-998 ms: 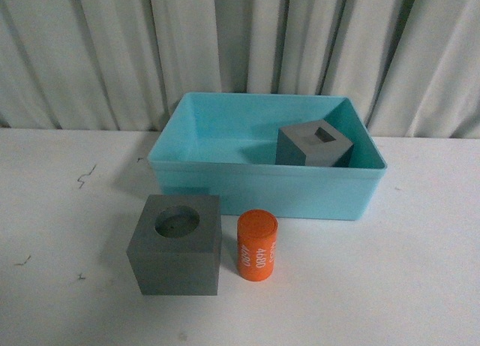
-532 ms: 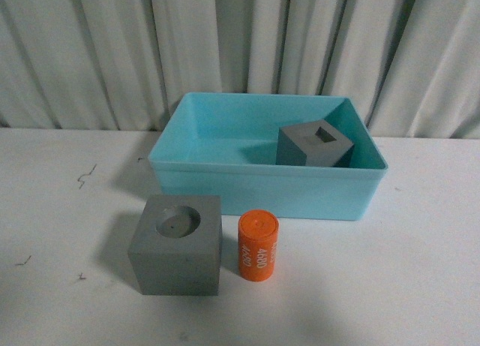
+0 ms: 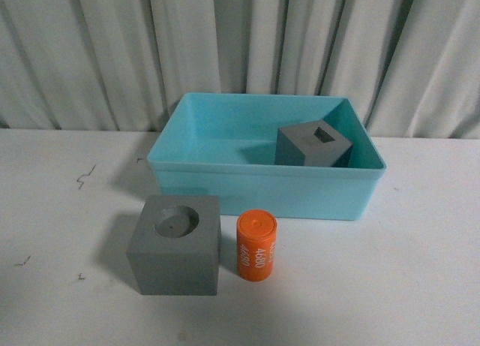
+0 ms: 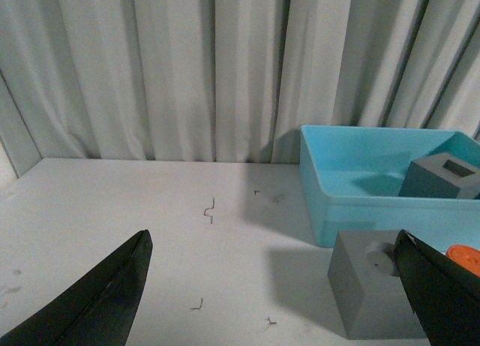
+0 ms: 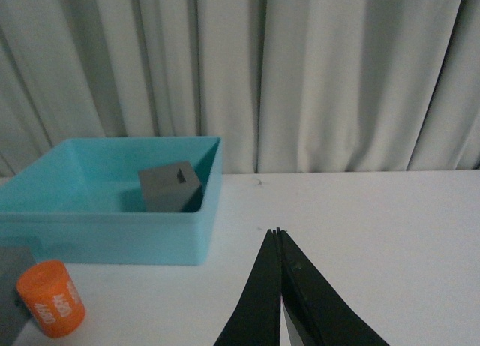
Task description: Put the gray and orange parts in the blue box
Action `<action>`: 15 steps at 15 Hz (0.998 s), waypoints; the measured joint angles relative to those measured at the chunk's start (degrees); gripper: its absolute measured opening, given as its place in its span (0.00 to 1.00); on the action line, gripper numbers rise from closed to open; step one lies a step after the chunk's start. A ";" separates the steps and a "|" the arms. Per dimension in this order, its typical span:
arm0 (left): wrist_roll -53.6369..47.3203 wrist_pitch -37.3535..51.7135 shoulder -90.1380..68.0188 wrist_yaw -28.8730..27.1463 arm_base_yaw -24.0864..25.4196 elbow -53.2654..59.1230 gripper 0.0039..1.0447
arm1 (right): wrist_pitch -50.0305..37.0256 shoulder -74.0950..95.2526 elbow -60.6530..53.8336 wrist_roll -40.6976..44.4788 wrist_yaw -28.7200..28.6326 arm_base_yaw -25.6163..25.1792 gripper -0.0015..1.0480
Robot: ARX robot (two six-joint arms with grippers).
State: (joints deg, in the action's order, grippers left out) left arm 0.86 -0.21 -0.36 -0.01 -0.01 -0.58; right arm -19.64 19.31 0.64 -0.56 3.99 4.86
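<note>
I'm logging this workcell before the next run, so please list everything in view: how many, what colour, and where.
blue box: 1, light turquoise, on the table near the curtain.
gray cube with square recess: 1, matte gray, inside the blue box, at its right side.
gray cube with round recess: 1, matte gray, on the table in front of the box.
orange cylinder: 1, orange with white digits, upright on the table, just right of the round-recess cube, not touching it.
table: 1, white, a few small dark marks on its left part.
curtain: 1, pale gray, pleated, behind the table.
left claw: 1, black, open, empty, over the table.
right claw: 1, black, shut, empty, over the table.
</note>
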 joint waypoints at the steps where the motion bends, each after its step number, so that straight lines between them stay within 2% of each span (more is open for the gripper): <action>1: 0.00 0.04 0.00 0.02 0.00 0.00 0.94 | 1.75 -1.38 0.00 0.17 -2.82 -4.22 0.02; 5: 0.00 0.00 0.00 0.00 0.00 0.00 0.94 | 7.65 -7.45 0.00 0.20 -3.85 -4.87 0.02; 6: 0.02 0.00 0.00 -0.07 0.00 0.00 0.94 | 20.02 -16.90 0.04 0.20 -3.91 -4.87 0.02; 15: 0.02 0.02 0.00 -0.02 0.00 0.00 0.94 | 19.87 -19.10 0.02 0.22 -3.91 -4.87 0.02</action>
State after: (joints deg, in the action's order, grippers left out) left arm 0.89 -0.19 -0.36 -0.03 -0.01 -0.58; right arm 0.23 0.21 0.67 -0.34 0.08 -0.01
